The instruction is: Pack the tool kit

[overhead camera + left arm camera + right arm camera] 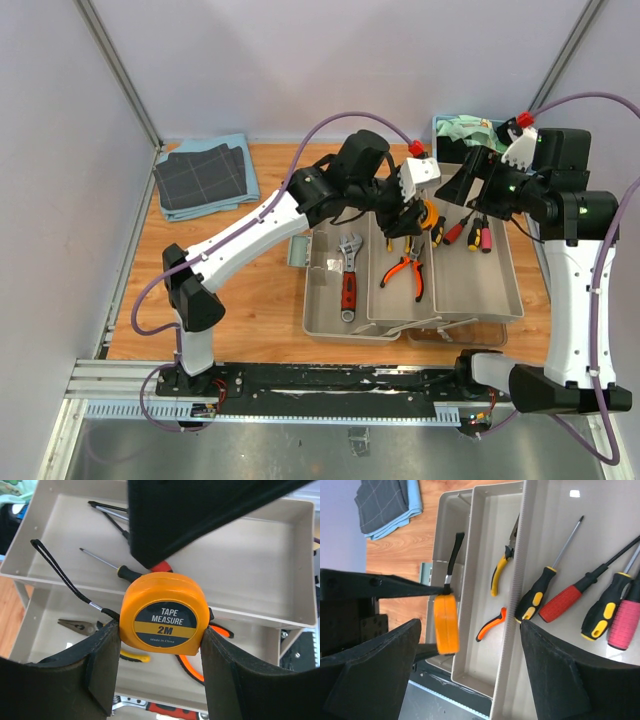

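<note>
The grey-beige tool kit lies open on the wooden table with its trays folded out. My left gripper is shut on the orange tape measure, holding it above the middle tray; its black wrist strap hangs loose. My right gripper hovers open close by, and the tape measure shows edge-on between its fingers without touching them. Several screwdrivers lie in the right tray. Orange-handled pliers and yellow-handled pliers lie in the middle tray. The red-handled wrench lies in the left tray.
Folded dark grid-pattern cloths lie on a blue cloth at the back left. A blue basket of cloths stands behind the toolbox, under the right arm. A small grey latch juts from the toolbox's left side. Purple cables arch over both arms.
</note>
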Controlling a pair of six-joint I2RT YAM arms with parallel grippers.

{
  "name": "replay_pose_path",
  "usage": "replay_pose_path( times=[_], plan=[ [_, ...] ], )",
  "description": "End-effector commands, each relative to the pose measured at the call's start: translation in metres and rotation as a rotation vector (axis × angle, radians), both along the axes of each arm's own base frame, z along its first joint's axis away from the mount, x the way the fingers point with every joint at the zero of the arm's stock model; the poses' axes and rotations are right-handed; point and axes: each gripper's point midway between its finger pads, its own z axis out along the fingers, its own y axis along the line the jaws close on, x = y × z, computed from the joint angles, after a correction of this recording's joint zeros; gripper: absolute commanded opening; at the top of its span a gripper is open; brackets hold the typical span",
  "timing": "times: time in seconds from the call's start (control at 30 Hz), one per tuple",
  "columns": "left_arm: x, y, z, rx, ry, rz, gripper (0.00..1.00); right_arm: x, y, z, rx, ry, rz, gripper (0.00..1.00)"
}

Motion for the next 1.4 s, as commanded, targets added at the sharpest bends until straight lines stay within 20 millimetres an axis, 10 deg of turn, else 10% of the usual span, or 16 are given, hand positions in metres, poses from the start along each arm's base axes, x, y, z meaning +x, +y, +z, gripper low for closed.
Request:
replay_pose_path(
  times=[0.0, 0.83, 1.23, 1.37],
  plan=[
    [0.013, -0.005, 0.009, -0.03, -0.089, 0.034, 0.0, -0.014, 0.017, 0.007, 0.083, 0.014, 0.043, 0.81],
    [0.004, 0.001, 0.018, -0.045, -0.079, 0.02, 0.0, 0.0, 0.044, -0.031, 0.003, 0.077, 0.15, 0.57],
    [0.003, -0.001, 0.022, -0.057, -0.064, 0.022, 0.0, 0.001, 0.05, -0.041, 0.019, 0.098, 0.189, 0.1],
    [0.01, 0.001, 0.023, -0.051, -0.074, 0.065, 0.15, 0.0, 0.047, -0.035, 0.003, 0.085, 0.182, 0.01]
  ],
)
